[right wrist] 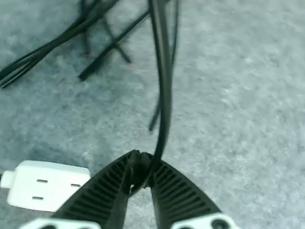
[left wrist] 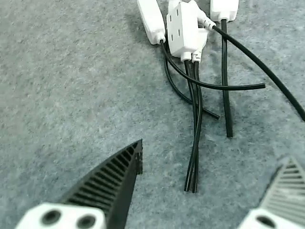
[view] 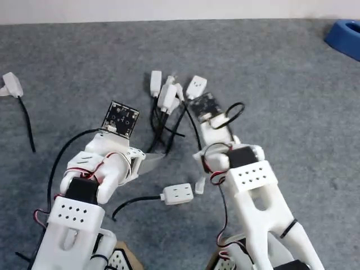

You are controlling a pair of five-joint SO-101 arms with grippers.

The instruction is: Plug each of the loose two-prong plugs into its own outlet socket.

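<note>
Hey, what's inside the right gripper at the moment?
A black cord is pinched inside the shut right gripper and runs away across the table. The stretch inside the grip is covered, and the cord's plug end cannot be made out.

The left arm (view: 90, 180) leans in from the near edge of the table (view: 292, 84), wrist tipped down, its jaws spread wide well above the surface. Beside it, the right arm (view: 253, 180) has its jaws pinched on a black cord (right wrist: 164, 95).
</note>
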